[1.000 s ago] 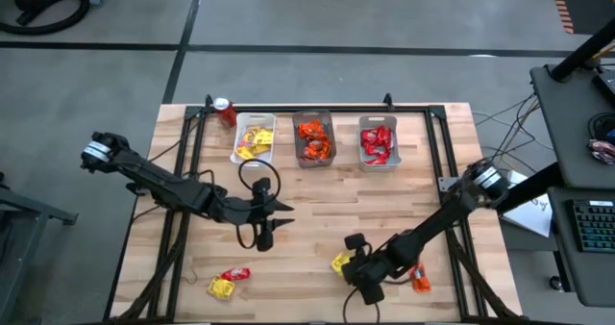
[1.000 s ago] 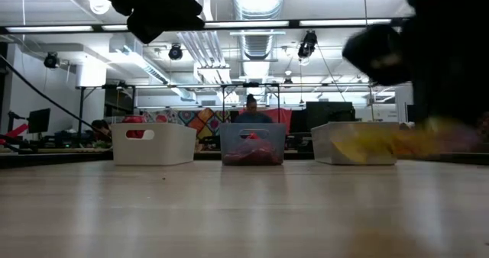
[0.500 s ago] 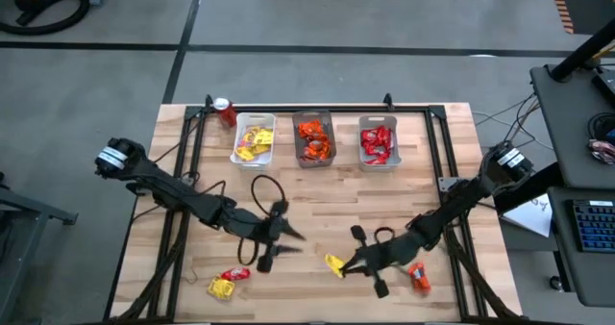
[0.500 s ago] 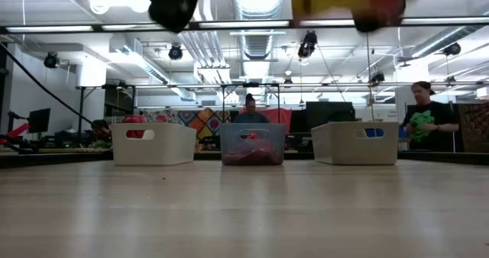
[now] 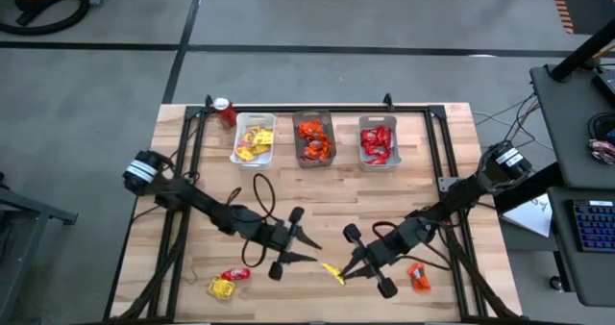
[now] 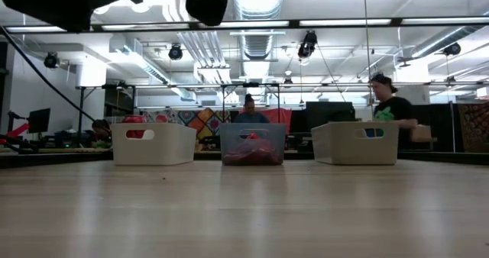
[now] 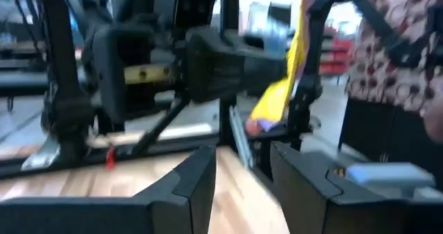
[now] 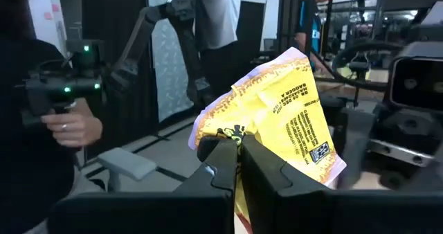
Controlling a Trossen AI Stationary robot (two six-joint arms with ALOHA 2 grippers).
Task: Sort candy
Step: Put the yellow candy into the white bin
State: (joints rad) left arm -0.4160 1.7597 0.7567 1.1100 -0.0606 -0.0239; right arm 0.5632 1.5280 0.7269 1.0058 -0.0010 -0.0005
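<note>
The right gripper point(image 5: 338, 273), dark and two-fingered, is pinched tight on a shiny yellow wrapped candy packet point(image 5: 332, 271), held clear of the light wooden table point(image 5: 317, 195) near its front edge. In the right wrist view the packet point(image 8: 277, 116) stands up from between the closed fingers point(image 8: 223, 166), its printed face showing. Just behind and to that gripper's right side, an orange candy packet point(image 5: 419, 278) lies on the wood.

The left gripper point(image 5: 309, 247) faces the right one from close by, tips pointing toward it, with a little space between them. Its fingers point(image 7: 187, 182) stand partly apart and nothing is between them; its wrist view looks straight at the right arm and the dangling yellow packet point(image 7: 280, 88). Behind this gripper, toward the table's front left corner, a red candy packet point(image 5: 235, 274) and another yellow candy packet point(image 5: 220, 288) lie side by side.

Well ahead of both grippers, along the far edge, three small rectangular bins sit in a row: a white bin of yellow candy point(image 5: 254, 138), a grey bin of orange candy point(image 5: 313, 139), and a white bin of red candy point(image 5: 379, 141). A red soda can with a silver top point(image 5: 225, 112) stands just beside the yellow bin
</note>
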